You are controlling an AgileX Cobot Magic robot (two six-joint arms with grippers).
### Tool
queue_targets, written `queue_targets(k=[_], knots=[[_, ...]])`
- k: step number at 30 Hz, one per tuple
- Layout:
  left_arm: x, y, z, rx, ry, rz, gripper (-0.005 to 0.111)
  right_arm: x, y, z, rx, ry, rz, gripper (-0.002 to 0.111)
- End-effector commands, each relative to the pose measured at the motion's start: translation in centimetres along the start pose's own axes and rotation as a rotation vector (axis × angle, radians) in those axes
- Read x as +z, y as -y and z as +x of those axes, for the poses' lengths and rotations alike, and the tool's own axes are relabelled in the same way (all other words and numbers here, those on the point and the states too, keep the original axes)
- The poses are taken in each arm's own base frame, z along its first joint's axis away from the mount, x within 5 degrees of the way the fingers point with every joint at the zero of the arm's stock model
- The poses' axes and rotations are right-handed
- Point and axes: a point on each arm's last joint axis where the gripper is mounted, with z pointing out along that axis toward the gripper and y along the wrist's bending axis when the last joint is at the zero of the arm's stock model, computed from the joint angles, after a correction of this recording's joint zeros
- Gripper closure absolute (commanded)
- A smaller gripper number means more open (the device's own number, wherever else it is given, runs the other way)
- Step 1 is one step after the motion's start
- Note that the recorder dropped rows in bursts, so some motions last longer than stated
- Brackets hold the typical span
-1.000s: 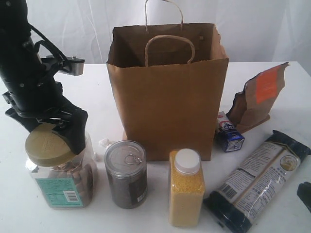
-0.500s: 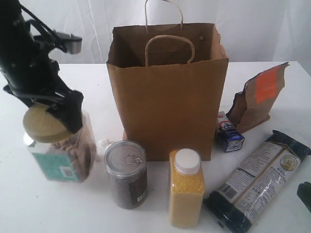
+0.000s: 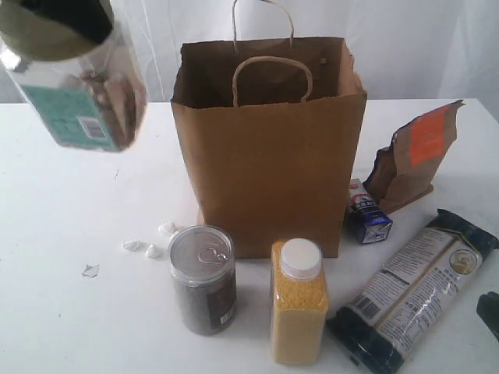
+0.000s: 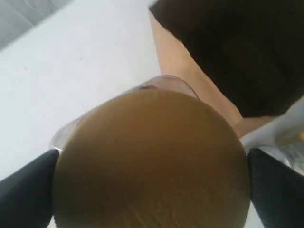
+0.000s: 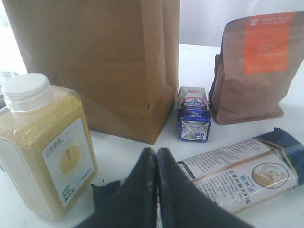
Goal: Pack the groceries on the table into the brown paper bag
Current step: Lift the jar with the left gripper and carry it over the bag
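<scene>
Exterior view: the clear olive-lidded jar point(image 3: 78, 86), which stood on the white table point(image 3: 54, 312) a second ago, now hangs tilted high at the left, level with the rim of the brown paper bag point(image 3: 269, 156) and apart from it. The left gripper point(image 4: 152, 187) clamps its smooth round lid from both sides. White scraps point(image 3: 148, 248) lie bared where it stood, near the silver pull-tab can point(image 3: 202, 278). The right gripper point(image 5: 156, 166) is closed and empty, near the long dark-blue packet point(image 5: 237, 166).
</scene>
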Motion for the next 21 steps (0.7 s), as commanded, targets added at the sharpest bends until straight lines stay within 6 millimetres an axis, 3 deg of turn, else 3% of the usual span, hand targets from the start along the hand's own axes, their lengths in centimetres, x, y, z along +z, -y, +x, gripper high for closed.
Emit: queue_targets(k=[1, 8, 21], knots=[[-5.1, -0.2, -0.2, -0.013, 0.074, -0.066, 0.106, 0.0, 0.0, 0.1, -0.001, 0.006, 0.004, 0.108], [-9.0, 0.6, -1.4, -0.011, 0.236, -0.014, 0.106, 0.0, 0.0, 0.1, -0.001, 0.006, 0.004, 0.108], [-7.3, 2.0, -4.0, -0.001, 0.376, 0.196, 0.107, 0.0, 0.0, 0.1, -0.001, 0.006, 0.004, 0.108]])
